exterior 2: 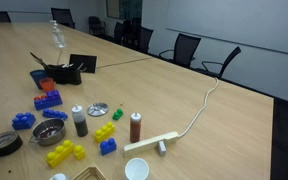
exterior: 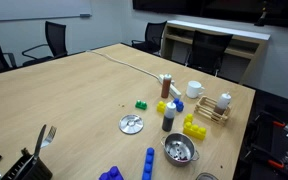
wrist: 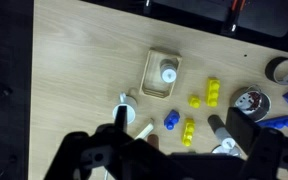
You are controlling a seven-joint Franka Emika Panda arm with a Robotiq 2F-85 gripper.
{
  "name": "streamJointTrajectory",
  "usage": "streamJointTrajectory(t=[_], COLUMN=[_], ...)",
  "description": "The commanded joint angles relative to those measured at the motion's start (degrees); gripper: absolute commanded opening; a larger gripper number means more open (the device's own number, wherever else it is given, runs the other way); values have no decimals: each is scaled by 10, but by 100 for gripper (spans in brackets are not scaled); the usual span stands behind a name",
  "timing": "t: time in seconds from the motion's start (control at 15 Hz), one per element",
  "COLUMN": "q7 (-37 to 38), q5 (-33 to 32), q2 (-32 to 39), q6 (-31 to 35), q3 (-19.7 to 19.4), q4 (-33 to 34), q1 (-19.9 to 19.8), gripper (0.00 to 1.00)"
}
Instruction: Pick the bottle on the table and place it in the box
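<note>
1. Though this is plainly a meeting room, with black office chairs (exterior: pixel 54 40) round a long pale wooden table (exterior: pixel 74 90), an exterior view shows clutter at one end. It counts three bottles, one white mug (exterior: pixel 195 90), one metal bowl (exterior: pixel 180 149) and one box (exterior: pixel 214 110). The bottle (exterior: pixel 169 115), dark with a pale cap, stands upright on the table between the taller brown bottle (exterior: pixel 166 85) and the bowl, apart from the box. The box holds the white bottle (exterior: pixel 225 100). Yellow blocks (exterior: pixel 194 127) lie between the bottle and the box.
2. In an exterior view from elsewhere, two bottles stand: the bottle (exterior 2: pixel 80 121) near the bowl (exterior 2: pixel 48 134), and the brown bottle (exterior 2: pixel 136 127) further along. One roll of tape (exterior 2: pixel 3 143) lies flat, and one white cable (exterior 2: pixel 199 115) trails across the table.
3. The wrist view looks down from well above. The gripper (wrist: pixel 168 115) has its jaws spread wide with nothing in them. Below are the box (wrist: pixel 162 75) with the one white bottle (wrist: pixel 169 73) inside, the bowl (wrist: pixel 252 102) and the tape (wrist: pixel 283 70). I can pick out the dark bottle for certain here.
</note>
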Motion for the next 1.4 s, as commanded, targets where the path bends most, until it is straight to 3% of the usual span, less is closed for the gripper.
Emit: streamJointTrajectory(t=[0.0,0.47,1.0,1.07,1.33], q7=[4,-10,-29,-7,-14], q5=[-3,-5,56,45,47], q2=[0,67,221,196,224], q6=[-1,27,186,176,190], q3=[-5,16,51,58,60], q4=[1,10,20,4,15], q1=[7,42,111,102,105], gripper=[100,100,100,100,100])
